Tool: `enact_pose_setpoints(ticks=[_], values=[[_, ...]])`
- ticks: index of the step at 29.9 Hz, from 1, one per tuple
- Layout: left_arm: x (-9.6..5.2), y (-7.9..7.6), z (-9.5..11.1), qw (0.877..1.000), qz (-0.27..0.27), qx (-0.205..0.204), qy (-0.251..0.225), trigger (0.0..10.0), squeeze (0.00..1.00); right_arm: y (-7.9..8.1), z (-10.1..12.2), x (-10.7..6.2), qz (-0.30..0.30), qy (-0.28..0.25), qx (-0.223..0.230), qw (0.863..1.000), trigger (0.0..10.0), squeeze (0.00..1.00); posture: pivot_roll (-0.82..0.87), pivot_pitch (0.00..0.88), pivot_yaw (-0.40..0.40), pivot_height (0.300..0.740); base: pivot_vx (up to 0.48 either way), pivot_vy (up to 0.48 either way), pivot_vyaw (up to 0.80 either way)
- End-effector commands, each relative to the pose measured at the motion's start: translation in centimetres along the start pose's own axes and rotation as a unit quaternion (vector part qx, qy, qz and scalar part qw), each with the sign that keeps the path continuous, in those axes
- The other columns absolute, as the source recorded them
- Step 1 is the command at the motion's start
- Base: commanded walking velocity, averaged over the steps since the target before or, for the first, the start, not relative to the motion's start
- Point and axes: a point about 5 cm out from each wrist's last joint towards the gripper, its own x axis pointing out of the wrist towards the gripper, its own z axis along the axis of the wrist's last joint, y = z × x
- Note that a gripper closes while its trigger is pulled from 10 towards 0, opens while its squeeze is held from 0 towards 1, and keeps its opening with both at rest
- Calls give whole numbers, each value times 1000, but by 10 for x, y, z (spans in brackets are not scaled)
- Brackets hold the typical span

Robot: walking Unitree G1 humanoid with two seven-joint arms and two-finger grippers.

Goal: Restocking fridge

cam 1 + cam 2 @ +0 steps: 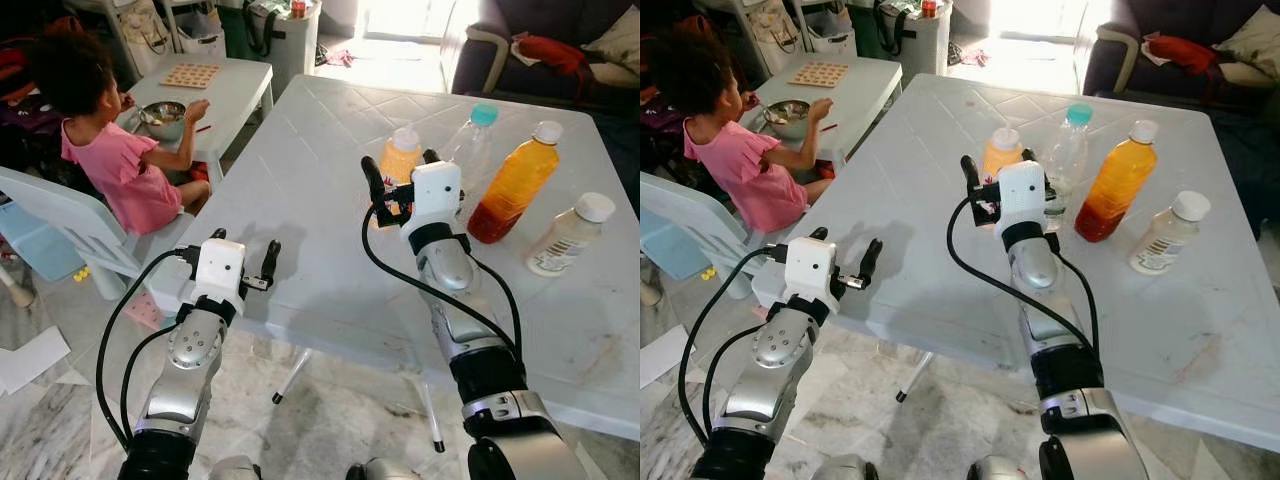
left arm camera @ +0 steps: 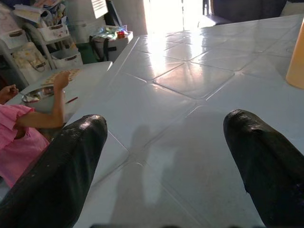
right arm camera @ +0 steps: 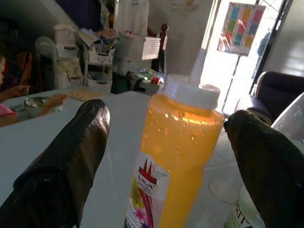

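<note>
— What's on the counter (image 1: 300, 180)?
— Four bottles toward its far right side. A short orange juice bottle (image 1: 400, 160) with a white cap stands nearest the right gripper (image 1: 400, 185). Just behind it is a clear bottle (image 1: 470, 145) with a teal cap, then a tall orange bottle (image 1: 515, 185) with a white cap and darker liquid at its base, then a small pale bottle (image 1: 568, 236) off to the right.
— Can any labels be read?
— In the right wrist view the short juice bottle (image 3: 178, 152) carries a white label with a red tower-like logo, coloured stripes and small lettering too blurred to read. Beside it, a fragment like "RIT" shows on the clear bottle.
— And the jaws?
— The right jaws are spread wide, one finger either side of the short juice bottle, not touching it. The left gripper (image 1: 245, 268) sits low at the counter's near edge, jaws also wide apart, gripping nothing.
— Anyone around?
— A child in a pink shirt (image 1: 120, 165) sits at a small side table (image 1: 235, 85) with a bowl (image 1: 163, 118).
</note>
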Motion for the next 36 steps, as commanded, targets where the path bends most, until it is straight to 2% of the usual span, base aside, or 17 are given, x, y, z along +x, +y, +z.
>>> enact_pose_setpoints(ticks=[1,12,19,30,36], values=[[2,-2,1,1000,-11,7,2,10000,0,-7,6,5,-13,-11,0,1000,10000,0,51,17,9,740,0,0,0],[3,-4,0,1000,-15,6,5,10000,0,-15,9,13,-32,-20,-11,999,10000,0,50,23,6,740,0,0,0],[3,-3,-1,1000,-16,7,8,10000,0,-19,11,24,-43,-13,6,999,10000,0,55,25,11,740,0,0,0],[3,-3,-1,1000,-17,10,9,10000,0,-14,13,34,-36,-7,19,999,10000,0,61,27,9,740,0,0,0],[4,-3,-1,1000,-16,11,9,10000,0,-8,15,39,-25,-3,42,999,10000,0,62,26,8,740,0,0,0]])
